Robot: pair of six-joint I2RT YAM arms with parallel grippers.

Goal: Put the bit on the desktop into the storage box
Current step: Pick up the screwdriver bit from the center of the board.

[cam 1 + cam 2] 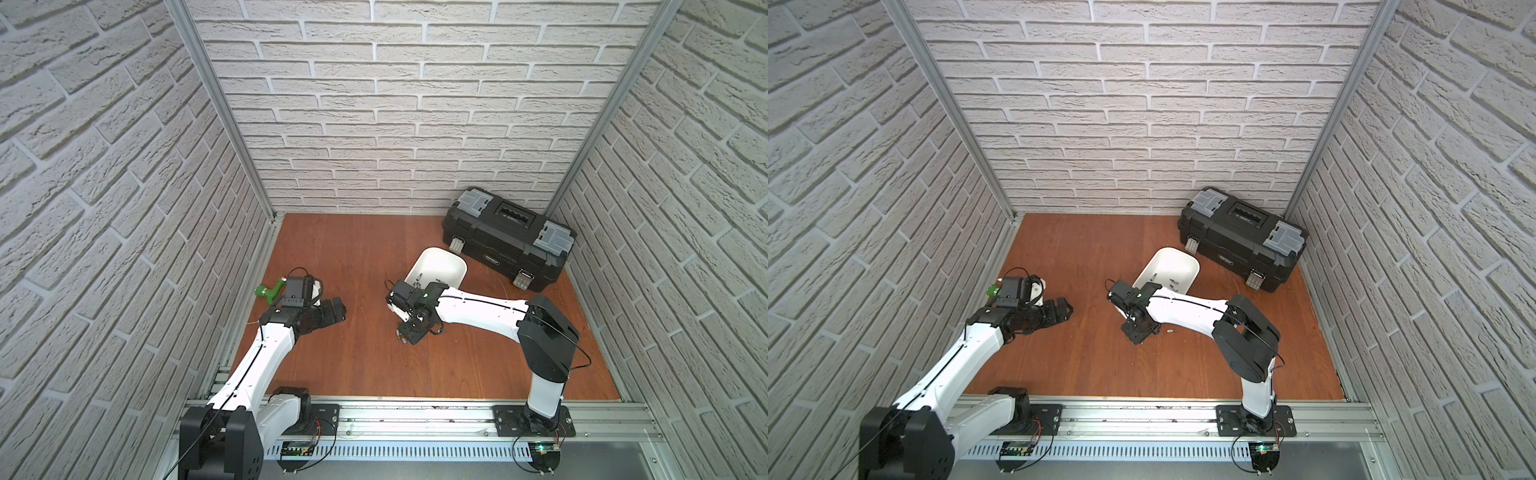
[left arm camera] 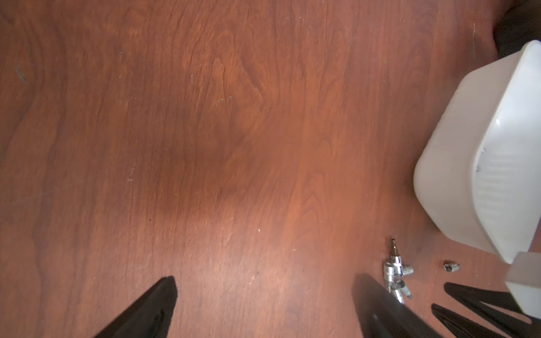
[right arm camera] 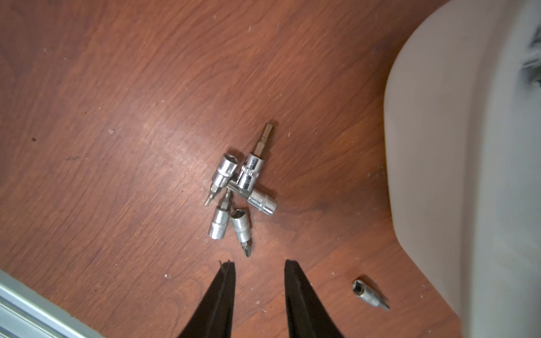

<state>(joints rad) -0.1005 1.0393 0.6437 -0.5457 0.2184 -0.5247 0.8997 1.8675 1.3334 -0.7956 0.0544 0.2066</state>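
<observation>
Ahead of right gripper (image 3: 259, 262): socket-bit pile (image 3: 247, 178), pick step.
Jaws apart, empty; needs advance, then single out one bit.

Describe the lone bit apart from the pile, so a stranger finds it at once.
Find the white storage box on the desktop. Beside its wall lies a heap of chrome bits. The lone bit lies apart, nearer the box, touching none.
</observation>
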